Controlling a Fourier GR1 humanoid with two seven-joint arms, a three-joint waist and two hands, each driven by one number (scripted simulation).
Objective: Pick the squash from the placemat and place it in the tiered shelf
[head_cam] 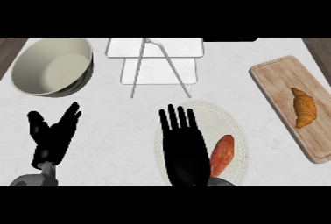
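One squash, one placemat, two hands

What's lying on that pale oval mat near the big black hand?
An orange squash lies on the placemat, on its right half. The right hand, fingers straight, covers the mat's left part, so anything beneath it cannot be seen.

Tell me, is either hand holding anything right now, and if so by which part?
Nothing is held. The right hand hovers open over the placemat beside the squash; the left hand is open too.
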